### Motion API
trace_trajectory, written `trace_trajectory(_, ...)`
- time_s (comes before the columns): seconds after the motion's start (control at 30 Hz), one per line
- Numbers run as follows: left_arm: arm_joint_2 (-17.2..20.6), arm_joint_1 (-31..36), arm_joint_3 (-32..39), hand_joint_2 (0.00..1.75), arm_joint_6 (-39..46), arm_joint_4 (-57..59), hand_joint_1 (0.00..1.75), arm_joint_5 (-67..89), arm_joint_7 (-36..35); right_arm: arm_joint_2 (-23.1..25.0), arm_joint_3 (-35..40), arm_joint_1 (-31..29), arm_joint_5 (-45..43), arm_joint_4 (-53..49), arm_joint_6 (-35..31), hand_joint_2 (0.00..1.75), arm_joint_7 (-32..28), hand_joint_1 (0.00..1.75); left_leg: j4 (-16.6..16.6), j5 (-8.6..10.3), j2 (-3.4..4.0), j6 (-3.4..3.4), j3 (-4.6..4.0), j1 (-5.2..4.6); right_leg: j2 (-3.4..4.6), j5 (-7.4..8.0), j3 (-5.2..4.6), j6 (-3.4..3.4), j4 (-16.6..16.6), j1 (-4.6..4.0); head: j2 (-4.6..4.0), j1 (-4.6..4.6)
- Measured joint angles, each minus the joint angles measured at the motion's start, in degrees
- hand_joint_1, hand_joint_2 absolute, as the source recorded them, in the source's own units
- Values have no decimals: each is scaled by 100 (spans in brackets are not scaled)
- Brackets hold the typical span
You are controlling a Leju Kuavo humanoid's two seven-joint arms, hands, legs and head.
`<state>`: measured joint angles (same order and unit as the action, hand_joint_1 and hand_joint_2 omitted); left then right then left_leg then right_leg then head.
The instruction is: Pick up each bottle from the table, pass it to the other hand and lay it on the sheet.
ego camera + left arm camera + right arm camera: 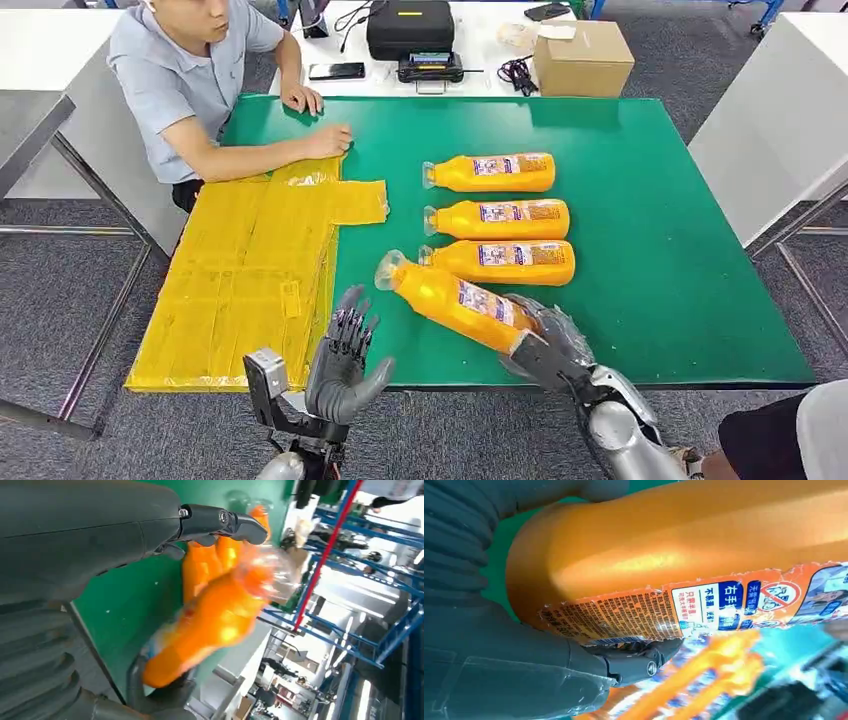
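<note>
The robot's right hand (pixel 545 340) grips the base of an orange bottle (pixel 455 303) above the green table (pixel 680 260), its cap end pointing toward ten o'clock; the left hand (pixel 345 365), fingers apart and holding nothing, waits at the cap's seven o'clock, yellow sheet (pixel 245 280) beyond

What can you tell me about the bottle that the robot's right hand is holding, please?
The held bottle is orange plastic with a clear cap and a printed label around its middle. The right hand grips its base end, and it tilts with the cap pointing toward the open left hand, which is not touching it. It sits above the near part of the green table, in front of three bottles lying there.
</note>
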<state>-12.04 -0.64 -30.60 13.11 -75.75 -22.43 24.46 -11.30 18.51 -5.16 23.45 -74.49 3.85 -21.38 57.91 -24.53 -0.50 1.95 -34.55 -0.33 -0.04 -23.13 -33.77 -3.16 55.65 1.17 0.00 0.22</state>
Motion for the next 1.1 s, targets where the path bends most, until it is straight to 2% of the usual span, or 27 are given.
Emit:
trace_trajectory(0.2, -2, 0, 52, 175, -59, 83, 0, -92, -26, 111, 35, -22, -28, -114, 9, 175, -24, 175, 0, 0, -9, 1, -11, -4, -3, 0, -9, 0, 0, 3, 0, 2)
trace_trajectory(0.27, -4, 48, 83, 175, -561, 279, 0, -579, -282, 223, 96, -124, -373, -142, 273, 175, -238, 175, 0, -1, -6, 1, -19, -5, -2, 0, -18, -1, -1, 3, 0, 0)
trace_trajectory(0.33, -7, 240, 94, 175, -673, 572, 0, -465, -46, 426, 247, -242, -686, -114, 354, 175, -361, 175, 0, 0, -6, 0, -19, -1, -2, 0, -19, 0, 1, 1, 0, 0)
trace_trajectory(0.6, -35, 463, 131, 175, -1091, 721, 0, -745, -219, 603, 599, -542, -806, 158, 699, 175, -463, 175, 0, 0, -8, 0, -22, -2, -3, 0, -21, -1, 1, 2, 0, 0)
trace_trajectory(0.87, -118, 783, 203, 175, -927, 966, 0, -441, 184, 699, 1045, -795, -817, 435, 887, 175, -476, 175, 1, 0, -8, 0, -24, -2, -3, 0, -23, -1, 1, 1, 0, 0)
trace_trajectory(1.1, -175, 896, 393, 175, -1495, 1156, 0, -944, 184, 793, 1381, -956, -911, 612, 970, 175, -590, 175, 1, 0, -6, 0, -24, -2, -2, 0, -25, -1, 2, 1, 0, 2)
